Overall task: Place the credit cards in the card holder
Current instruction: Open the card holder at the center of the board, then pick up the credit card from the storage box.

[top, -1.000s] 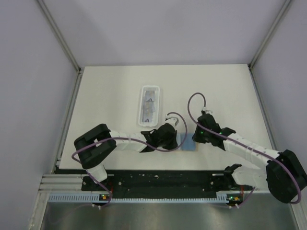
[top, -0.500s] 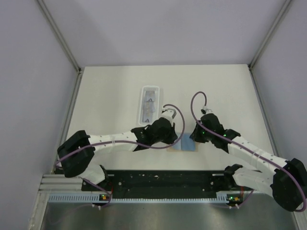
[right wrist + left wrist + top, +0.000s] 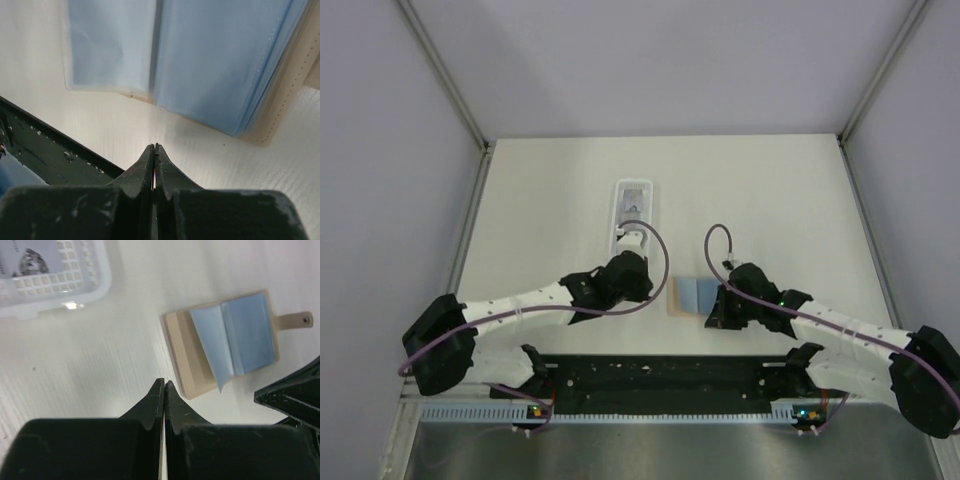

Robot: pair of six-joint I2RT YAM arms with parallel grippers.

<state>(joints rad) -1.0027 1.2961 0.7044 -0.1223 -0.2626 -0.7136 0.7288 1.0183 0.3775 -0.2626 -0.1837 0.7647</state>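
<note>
The card holder (image 3: 691,295) lies open on the table, tan outside with light blue sleeves (image 3: 235,337), its closing tab (image 3: 295,320) pointing away from the left arm. My left gripper (image 3: 648,283) is shut and empty, its tips (image 3: 164,381) just left of the holder's tan edge and apart from it. My right gripper (image 3: 711,318) is also shut and empty, its tips (image 3: 154,146) over bare table just short of the blue sleeves (image 3: 200,60). The credit cards (image 3: 633,215) lie in the clear tray; one pale card (image 3: 30,252) shows through it.
The long clear plastic tray (image 3: 618,240) stands beyond the left gripper, its latticed corner (image 3: 75,285) close by. The black base rail (image 3: 650,375) runs along the near edge and shows low on the left (image 3: 45,155) in the right wrist view. Grey walls enclose the table.
The left gripper has drawn back leftward off the card holder, towards the tray. The right gripper has moved down towards the near edge. The holder now lies open and uncovered, in the same place as before.
</note>
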